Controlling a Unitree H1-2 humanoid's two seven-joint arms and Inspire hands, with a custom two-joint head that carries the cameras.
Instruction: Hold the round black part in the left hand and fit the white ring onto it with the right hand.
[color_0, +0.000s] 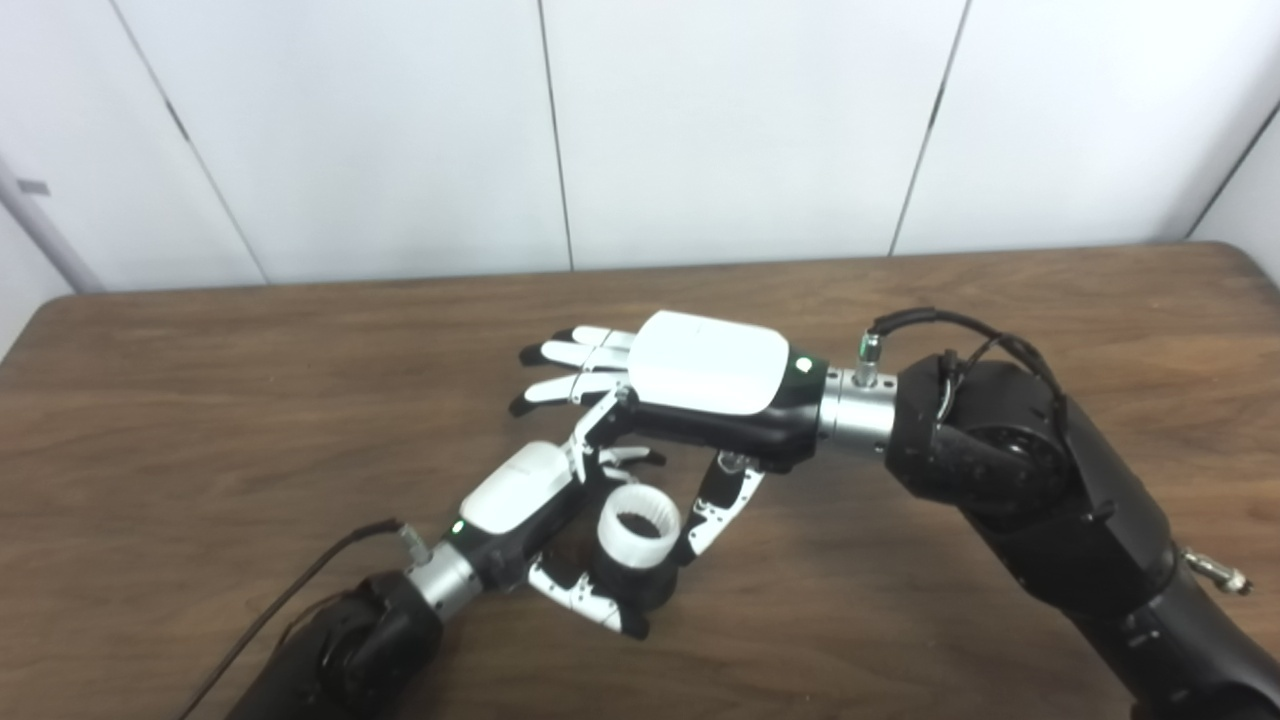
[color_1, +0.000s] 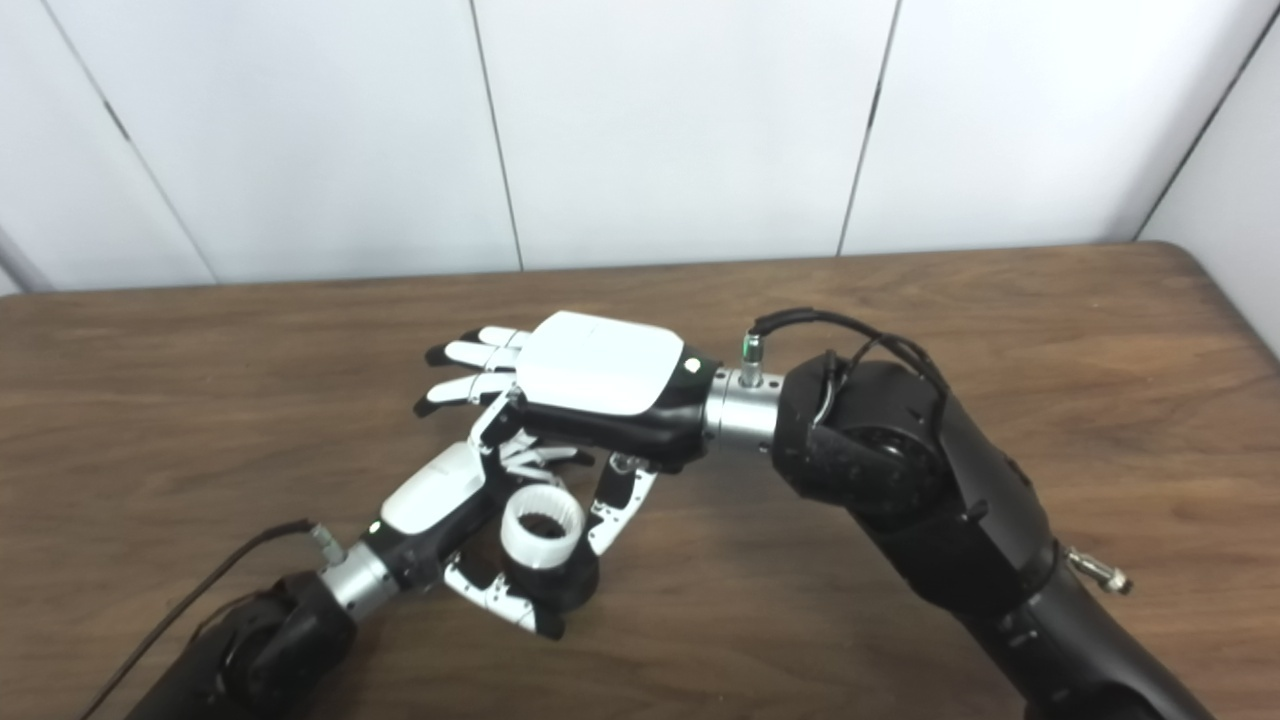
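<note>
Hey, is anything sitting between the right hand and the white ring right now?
Nothing visible does. The white ring already sits on the round black part in the left hand. The right hand is open just above it, its thumb reaching down beside the ring.

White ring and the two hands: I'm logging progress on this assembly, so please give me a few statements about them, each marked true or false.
1. The white ring sits on the black part held in the left hand. True.
2. The right hand grips the ring. False: its fingers are spread open above, holding nothing.
3. The ring lies flat on the wooden table. False: it is in the left hand.
4. The right hand is above the left hand. True.
5. The ring's opening faces up towards the cameras. True.
</note>
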